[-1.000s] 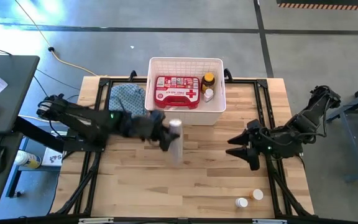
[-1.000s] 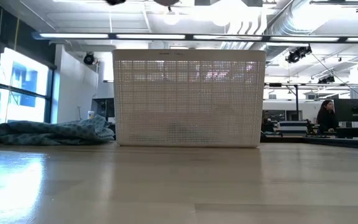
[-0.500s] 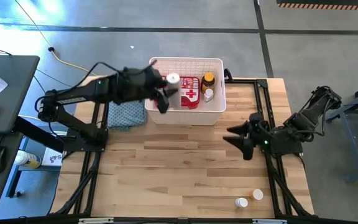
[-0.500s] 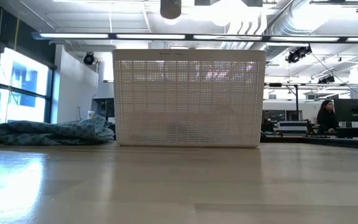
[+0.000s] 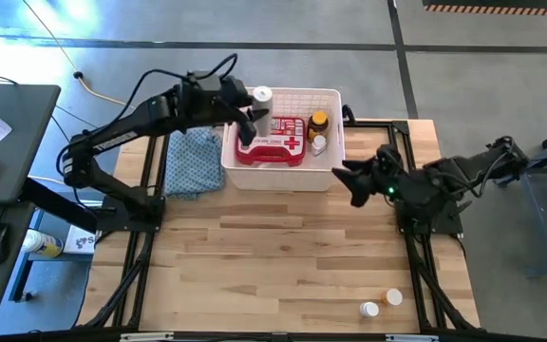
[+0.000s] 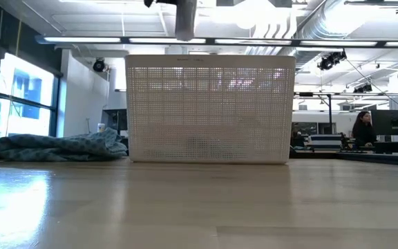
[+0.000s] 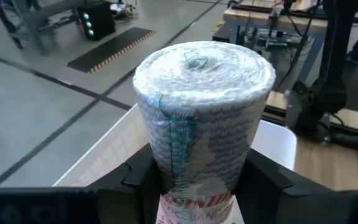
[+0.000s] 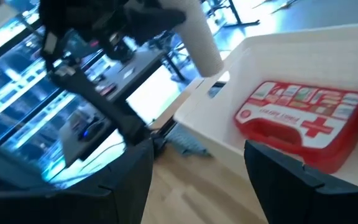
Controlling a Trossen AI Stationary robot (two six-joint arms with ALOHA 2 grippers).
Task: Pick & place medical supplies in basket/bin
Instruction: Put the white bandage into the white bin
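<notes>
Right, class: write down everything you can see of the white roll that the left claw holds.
The roll is a white cylinder wrapped in clear, crinkled film, with a faint woven pattern, a greenish line down its side and red print near its base. It looks like soft gauze. It stands upright between the left claw's two dark fingers, which clamp its lower part. It hangs in the air over the left rear corner of the basket, above the rim and touching nothing else.

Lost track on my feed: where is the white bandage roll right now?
In the high view, the bandage roll is held in the left gripper above the basket's back-left corner, beside the red first-aid case.
</notes>
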